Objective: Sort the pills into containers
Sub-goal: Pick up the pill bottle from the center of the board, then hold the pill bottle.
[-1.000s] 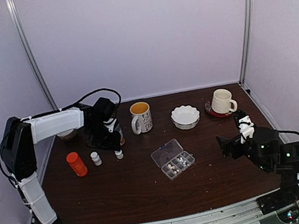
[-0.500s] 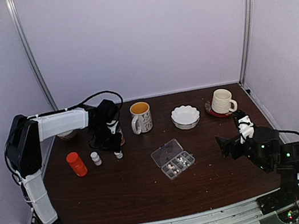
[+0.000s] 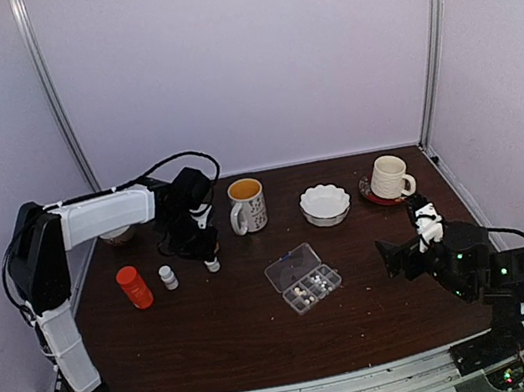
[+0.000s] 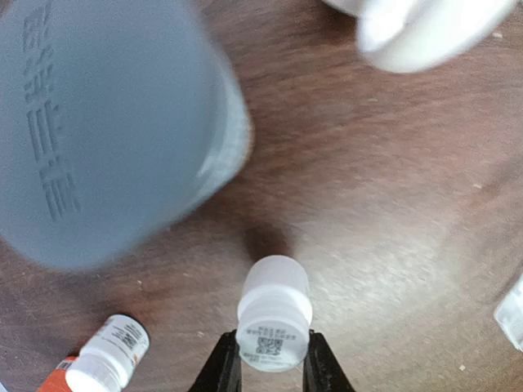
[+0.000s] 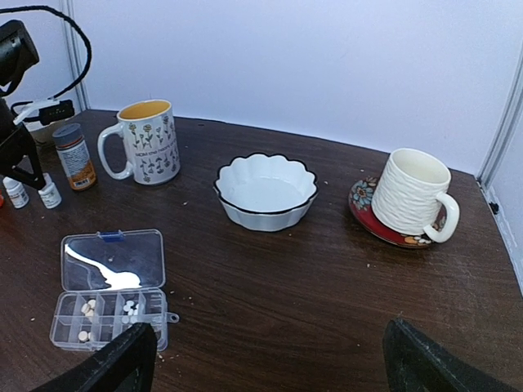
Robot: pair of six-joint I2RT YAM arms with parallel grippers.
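Note:
The clear pill box (image 3: pixel 303 278) lies mid-table with its lid open. In the right wrist view the box (image 5: pixel 110 310) holds small pale pills (image 5: pixel 85 309) in several compartments. My left gripper (image 3: pixel 206 250) is at the back left, shut on a small white bottle (image 3: pixel 212 264). In the left wrist view the bottle (image 4: pixel 274 313) sits tilted between the fingers (image 4: pixel 225 367), low over the table. I cannot tell if it touches the table. My right gripper (image 3: pixel 395 259) is open and empty, right of the box; its fingers (image 5: pixel 106 367) show spread wide.
A second small white bottle (image 3: pixel 168 277) and an orange bottle (image 3: pixel 135 286) stand left of my left gripper. A brown bottle with a grey cap (image 5: pixel 73 155), a flowered mug (image 3: pixel 246 205), a white bowl (image 3: pixel 325 204) and a cream mug on a red saucer (image 3: pixel 389 178) line the back.
My left gripper has shifted a little to the right with the small white bottle between its fingers. My right gripper has crept slightly left.

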